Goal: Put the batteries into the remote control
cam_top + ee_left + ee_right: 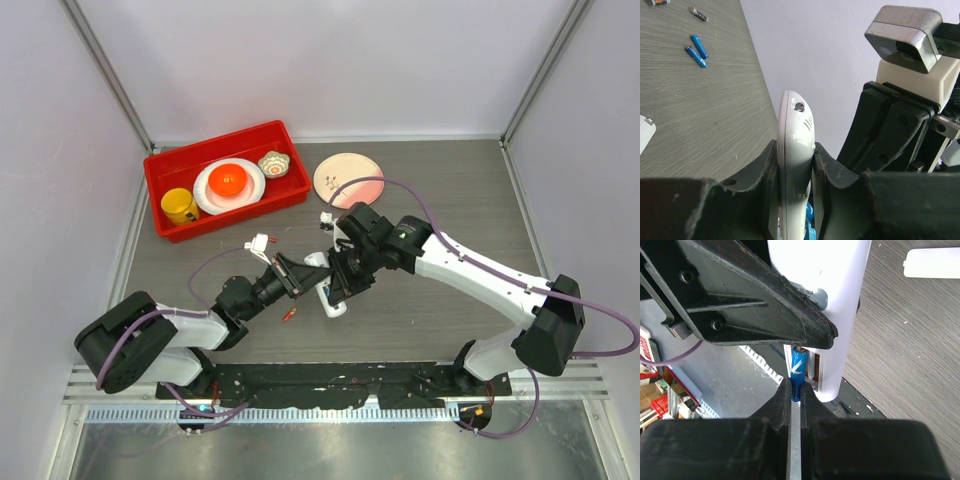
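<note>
Mid-bench [470,180], the left pincer [795,150] is clamped on the remote control [792,120], which is held on edge. The right pincer [796,390] nips a blue battery [799,365] at the remote's open bay, crowding close to the left pincer. A grey sticker [815,296] carries print, probably numerals, too blurred to read. Two loose blue batteries [696,50] lie close together on open bench.

The remote control [794,132], clamped in the left gripper [795,165], is smooth white plastic with a soft gloss. That gripper's fingers [762,172] are matt black plastic, rough and chipped along the edges. The battery [798,367], pinched in the right gripper [796,392], wears a shiny blue wrap. Left of the left gripper, the table [700,110] is matt grey with a fine wood grain. Facing it, the camera housing [902,30] looks like brushed metal.
</note>
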Tool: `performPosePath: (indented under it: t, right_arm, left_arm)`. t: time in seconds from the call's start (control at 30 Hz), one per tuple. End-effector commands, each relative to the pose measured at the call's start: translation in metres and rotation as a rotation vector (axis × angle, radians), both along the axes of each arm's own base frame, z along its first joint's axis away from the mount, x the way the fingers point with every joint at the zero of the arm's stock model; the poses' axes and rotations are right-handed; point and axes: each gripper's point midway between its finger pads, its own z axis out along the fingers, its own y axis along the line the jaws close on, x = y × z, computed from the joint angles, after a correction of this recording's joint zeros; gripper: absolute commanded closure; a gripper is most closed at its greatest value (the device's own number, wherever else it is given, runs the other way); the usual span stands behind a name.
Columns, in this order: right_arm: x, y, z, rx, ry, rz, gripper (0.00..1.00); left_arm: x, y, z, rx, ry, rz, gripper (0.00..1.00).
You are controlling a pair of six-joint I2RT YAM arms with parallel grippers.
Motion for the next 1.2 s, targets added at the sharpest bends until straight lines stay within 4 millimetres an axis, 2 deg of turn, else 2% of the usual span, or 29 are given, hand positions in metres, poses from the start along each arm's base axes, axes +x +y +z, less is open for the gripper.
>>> performPosePath:
  t: [0.0,0.47,0.93,1.17]
  right_arm:
    - [0.015,0.019,0.011,0.072,-0.054,-0.03,0.99]
    - [0.03,0.031,0.002,0.098,-0.082,-0.094,0.99]
    - [0.043,0.019,-0.013,0.01,-0.163,-0.073,0.99]
    - [0.042,0.018,-0.011,0.014,-0.158,-0.083,0.86]
  left_arm:
    - [-0.015,0.011,0.084,-0.238,-0.228,-0.021,1.0]
    - [-0.02,0.014,0.106,-0.296,-0.251,-0.034,1.0]
    - [-0.036,0.012,0.13,-0.356,-0.275,-0.125,1.0]
    - [-0.033,0.014,0.127,-0.351,-0.268,-0.104,1.0]
